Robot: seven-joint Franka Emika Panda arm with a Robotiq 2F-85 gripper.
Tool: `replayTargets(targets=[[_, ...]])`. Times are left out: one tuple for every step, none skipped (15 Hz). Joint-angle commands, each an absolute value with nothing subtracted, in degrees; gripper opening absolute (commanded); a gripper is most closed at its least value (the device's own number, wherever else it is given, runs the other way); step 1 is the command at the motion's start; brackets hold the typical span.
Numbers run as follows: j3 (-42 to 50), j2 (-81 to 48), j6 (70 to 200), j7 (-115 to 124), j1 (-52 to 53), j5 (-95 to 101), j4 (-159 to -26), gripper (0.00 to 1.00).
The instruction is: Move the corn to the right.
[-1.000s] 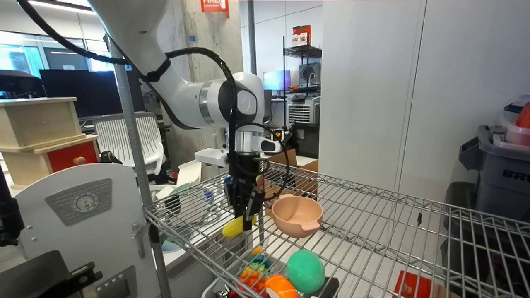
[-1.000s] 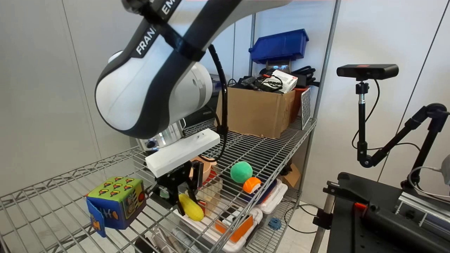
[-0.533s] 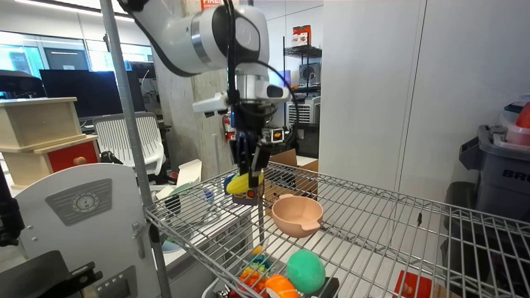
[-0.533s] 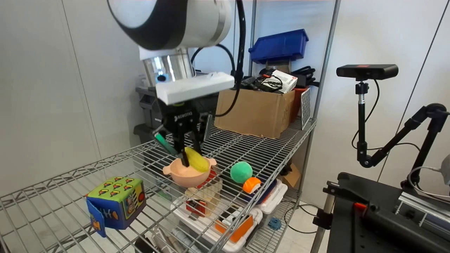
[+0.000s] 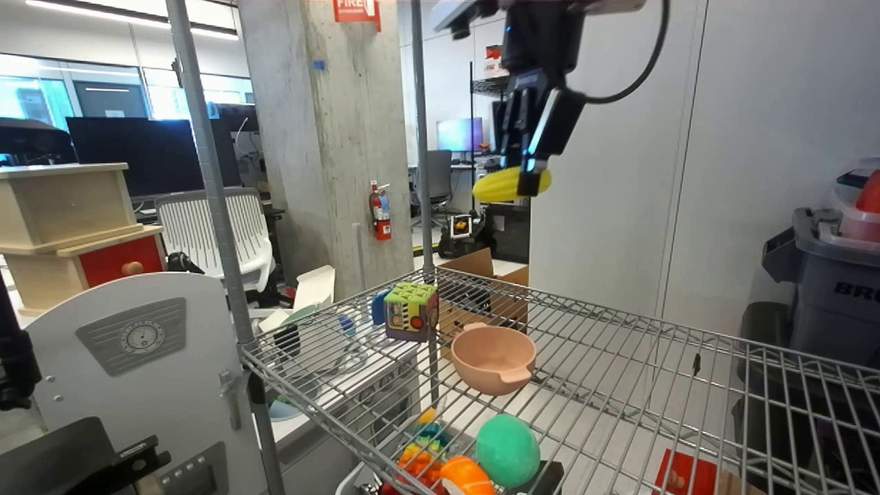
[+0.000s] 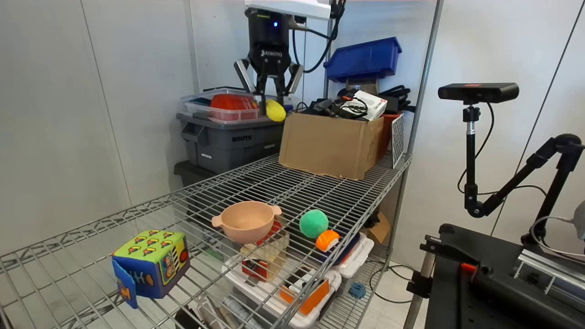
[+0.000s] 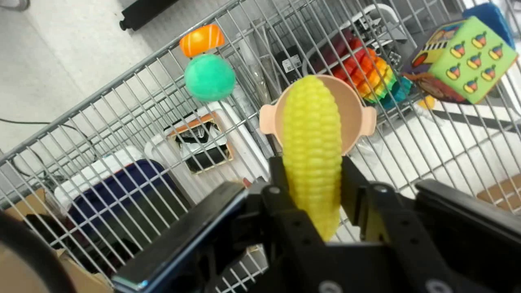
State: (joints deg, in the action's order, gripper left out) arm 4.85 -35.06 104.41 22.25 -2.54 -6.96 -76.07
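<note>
Jaws are gripping the long yellow plastic-looking corn cob (image 7: 311, 142), holding it above the grey metal-grid worktop (image 6: 299, 183). Pickup's looking done; placing it right is pending.

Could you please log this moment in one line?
gripper: closed on corn | corn: held above shelf | bowl: on shelf | release: not yet

Corn (image 7: 312, 134): yellow, in kernel rows
Bowl (image 6: 238, 234): plain peach
Ball (image 7: 209, 77): green
Small toy (image 7: 202, 40): orange, pale stripes
Cube (image 7: 472, 61): green top, repeated multicoloured figures
Gripper (image 7: 314, 179): black
Wire shelf (image 6: 274, 180): silver-grey
</note>
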Motion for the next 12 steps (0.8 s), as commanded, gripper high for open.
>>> replayTargets(targets=[[5.15, -41.70, 96.04, 25.05, -7.95, -13.04, -61.83, 0.10], [5.39, -43.24, 95.06, 26.36, -9.32, -14.19, -58.91, 0.10], [5.55, -45.10, 94.43, 27.80, -10.45, -15.13, -56.11, 0.10], [5.66, -46.96, 94.07, 29.17, -11.47, -15.84, -53.36, 0.10], [5.76, -48.93, 94.10, 30.69, -12.20, -16.27, -50.88, 0.10], [5.86, -50.80, 94.12, 32.14, -12.96, -16.46, -48.63, 0.10], [5.89, -52.80, 93.90, 33.67, -13.47, -16.44, -46.35, 0.10], [5.98, -54.86, 93.43, 35.40, -13.83, -16.25, -44.09, 0.10], [5.91, -56.84, 92.63, 36.97, -14.27, -15.98, -41.91, 0.10], [5.78, -59.07, 91.64, 38.74, -14.84, -15.53, -39.10, 0.10], [5.66, -61.18, 90.92, 40.18, -15.00, -15.49, -36.89, 0.10], [5.68, -63.18, 90.24, 41.54, -15.19, -15.30, -34.60, 0.10]])
